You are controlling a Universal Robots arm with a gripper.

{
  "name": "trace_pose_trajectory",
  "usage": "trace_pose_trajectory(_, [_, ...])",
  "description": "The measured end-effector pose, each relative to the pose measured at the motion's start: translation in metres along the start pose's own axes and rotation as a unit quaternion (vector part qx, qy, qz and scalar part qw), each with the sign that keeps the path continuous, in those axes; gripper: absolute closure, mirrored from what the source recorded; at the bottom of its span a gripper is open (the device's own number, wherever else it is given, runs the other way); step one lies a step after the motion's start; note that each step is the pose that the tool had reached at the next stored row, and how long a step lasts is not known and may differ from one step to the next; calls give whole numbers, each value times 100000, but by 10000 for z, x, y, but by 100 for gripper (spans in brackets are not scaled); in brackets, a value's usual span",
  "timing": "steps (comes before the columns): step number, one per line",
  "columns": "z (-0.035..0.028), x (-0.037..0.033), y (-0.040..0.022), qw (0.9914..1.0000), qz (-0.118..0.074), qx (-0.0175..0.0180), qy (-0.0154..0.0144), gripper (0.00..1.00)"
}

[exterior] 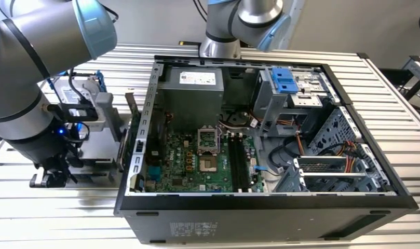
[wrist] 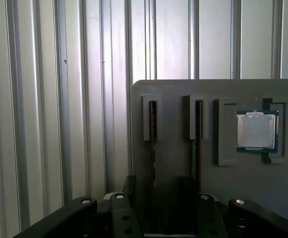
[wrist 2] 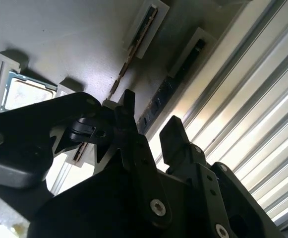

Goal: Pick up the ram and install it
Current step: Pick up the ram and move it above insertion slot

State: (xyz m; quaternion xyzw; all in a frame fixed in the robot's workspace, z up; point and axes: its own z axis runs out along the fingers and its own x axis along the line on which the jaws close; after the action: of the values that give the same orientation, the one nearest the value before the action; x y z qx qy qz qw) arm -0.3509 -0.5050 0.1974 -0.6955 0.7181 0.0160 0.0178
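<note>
Two ram sticks stand on edge in slots of a grey parts tray (wrist: 173, 94). My gripper (wrist: 157, 187) is low over the tray and open. Its fingers (wrist 2: 129, 111) stand on either side of the ram (wrist: 152, 144) nearest the tray's edge. In the second wrist view this dark ram (wrist 2: 161, 99) runs down into the gap of the gripper (wrist 2: 151, 124). The other ram stick (wrist: 197, 139) sits one slot further in. In the exterior view the gripper (exterior: 49, 179) hangs over the tray (exterior: 99, 155), at the left of the open computer case (exterior: 265, 202).
A processor chip (wrist: 255, 130) lies in a recess of the tray beside the rams. Inside the case, the green motherboard (exterior: 189, 166) has long black memory slots (exterior: 239, 161). A blue-framed drive (exterior: 286, 80) sits at the case's far side. The ribbed metal table (wrist: 59, 99) surrounds the tray.
</note>
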Motion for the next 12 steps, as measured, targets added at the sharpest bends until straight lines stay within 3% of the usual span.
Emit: trace_pose_trajectory(12, [1,0,4,100000,2,4,-5,100])
